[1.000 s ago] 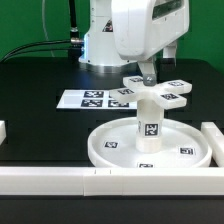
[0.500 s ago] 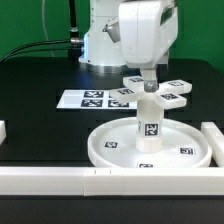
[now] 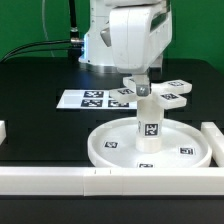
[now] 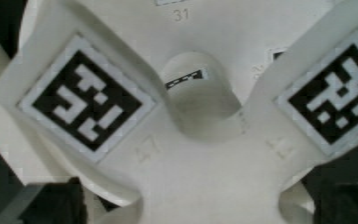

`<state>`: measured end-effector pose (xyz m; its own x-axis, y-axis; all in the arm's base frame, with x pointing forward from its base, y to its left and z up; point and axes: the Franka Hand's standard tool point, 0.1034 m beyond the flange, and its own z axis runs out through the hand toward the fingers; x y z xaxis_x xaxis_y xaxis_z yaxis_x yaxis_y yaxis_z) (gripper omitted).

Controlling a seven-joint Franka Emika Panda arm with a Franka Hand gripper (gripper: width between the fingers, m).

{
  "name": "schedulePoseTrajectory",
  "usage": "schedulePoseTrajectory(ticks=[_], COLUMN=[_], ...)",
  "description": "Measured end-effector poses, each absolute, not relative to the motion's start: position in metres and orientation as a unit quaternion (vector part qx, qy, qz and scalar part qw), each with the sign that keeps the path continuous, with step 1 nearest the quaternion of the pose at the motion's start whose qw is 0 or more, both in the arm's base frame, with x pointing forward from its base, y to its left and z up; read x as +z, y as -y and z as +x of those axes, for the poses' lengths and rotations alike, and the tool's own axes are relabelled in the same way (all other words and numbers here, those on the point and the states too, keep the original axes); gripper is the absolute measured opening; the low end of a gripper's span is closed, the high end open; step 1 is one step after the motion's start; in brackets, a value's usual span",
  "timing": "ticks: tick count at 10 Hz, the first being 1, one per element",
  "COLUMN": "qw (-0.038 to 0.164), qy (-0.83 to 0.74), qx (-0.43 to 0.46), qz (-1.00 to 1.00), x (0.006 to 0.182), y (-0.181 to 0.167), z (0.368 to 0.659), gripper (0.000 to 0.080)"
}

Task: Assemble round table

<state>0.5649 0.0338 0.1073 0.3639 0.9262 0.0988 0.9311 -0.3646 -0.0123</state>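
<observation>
The large rimmed round disc (image 3: 100, 150) lies flat near the front of the table. The short thick cylinder (image 3: 148, 128) stands upright at its centre, a tag facing the camera. The cross-shaped piece (image 3: 165, 97) rests on top of the cylinder with its tagged arms spread out. My gripper (image 3: 143, 88) hangs straight over the cross's hub, open, with its fingertips down at the level of the arms. The wrist view is filled by the cross-shaped piece (image 4: 202, 110), two of its tags either side of the hub. My gripper (image 4: 197, 205) straddles the white plastic, the dark fingers (image 4: 48, 200) standing wide apart.
The marker board (image 3: 90, 99) lies behind the disc, toward the exterior view's left. White border blocks run along the front edge (image 3: 50, 180) and the right side (image 3: 212, 135), and a small one sits at the left (image 3: 3, 130). The robot's base stands at the back.
The gripper has come down onto the cross-shaped piece, drifting a little left. The jaws stay wide and the parts have not moved.
</observation>
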Motion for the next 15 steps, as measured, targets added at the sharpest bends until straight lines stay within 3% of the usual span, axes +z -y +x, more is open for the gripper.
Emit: schedulePoseTrajectory(ticks=[5,6,7,9,15], qw=[0.036,0.036,0.038,0.038,0.039], qy=[0.56,0.56,0.56,0.561,0.526], qx=[-0.034,-0.033,-0.031,-0.031,-0.029], qz=[-0.827,-0.827,-0.827,-0.827,-0.849], x=[0.1027,0.1013,0.0986,0.0983,0.0981], y=[-0.0343,-0.0344,-0.0347,-0.0344,-0.0342], z=[0.563,0.5624,0.5613,0.5616,0.5619], gripper=[0.0649,0.062,0.0484,0.0443,0.0443])
